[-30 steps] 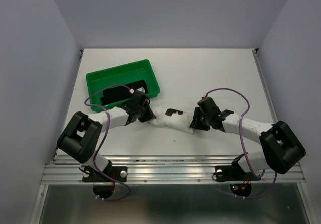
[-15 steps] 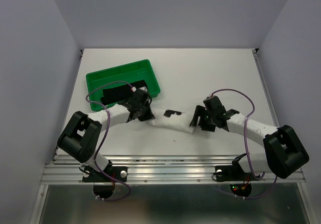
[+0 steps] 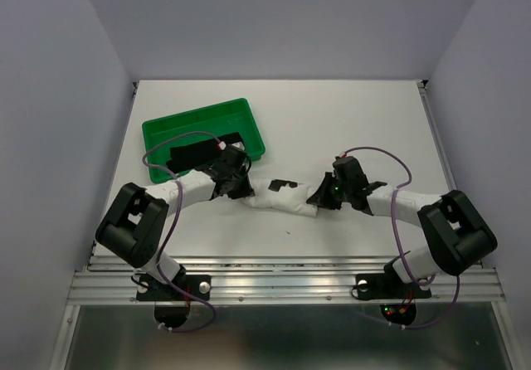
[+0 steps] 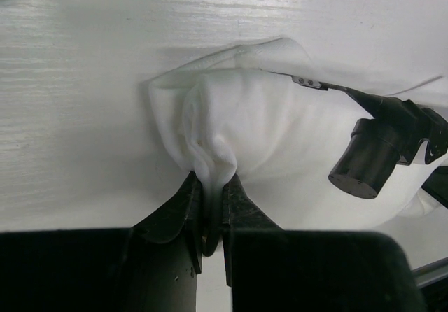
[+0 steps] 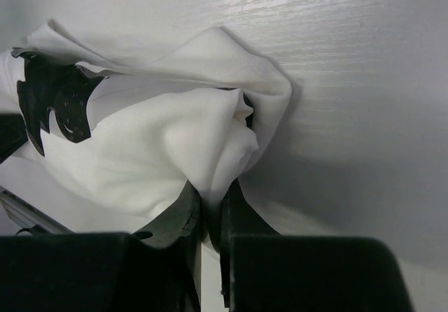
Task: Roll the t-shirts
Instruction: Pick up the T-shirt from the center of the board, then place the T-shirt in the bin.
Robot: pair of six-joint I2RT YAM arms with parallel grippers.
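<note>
White table (image 3: 348,121) boxed in by grey walls at left, right and far side. Toward the near edge, at mid-width, white shirt (image 3: 286,197) in a loose roll lying left to right, black print on top. At its left end, left gripper (image 4: 212,186) with fingers closed tight on a pinched fold; at its right end, right gripper (image 5: 211,193) likewise clamped on a fold. Just far-left of the roll, green tray (image 3: 158,127) with black shirt (image 3: 192,156) inside. Open tabletop on the far side and to the right; near edge close by.
</note>
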